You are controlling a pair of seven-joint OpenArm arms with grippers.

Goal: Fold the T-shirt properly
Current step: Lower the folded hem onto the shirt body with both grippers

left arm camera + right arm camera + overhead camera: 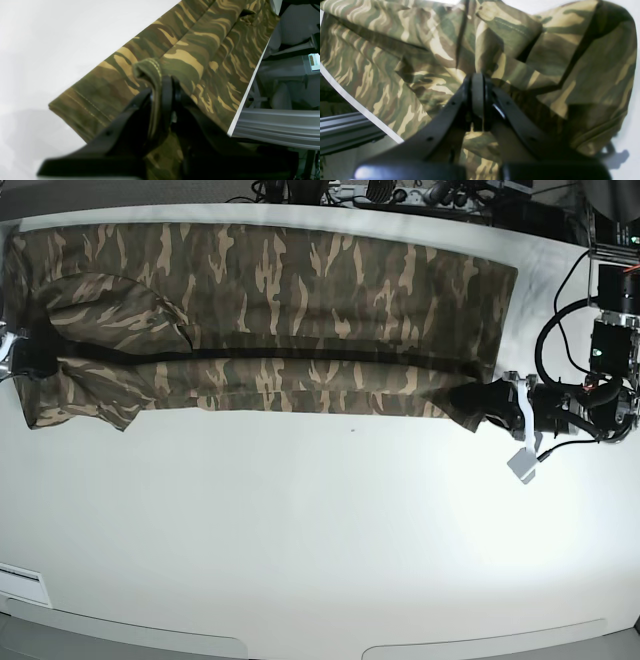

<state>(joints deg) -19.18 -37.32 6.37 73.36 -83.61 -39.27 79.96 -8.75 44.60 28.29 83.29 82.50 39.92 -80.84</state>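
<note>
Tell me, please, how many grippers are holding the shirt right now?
2. The left gripper pinches the T-shirt at its hem corner, on the base view's right; the right gripper clamps bunched cloth at the sleeve end, on that view's left.

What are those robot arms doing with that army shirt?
They are folding it. The big camouflage-print cloth T-shirt lies stretched along the far side of the white table. The left gripper pinches the hem corner, and the right gripper pinches bunched cloth at the other end.
</note>
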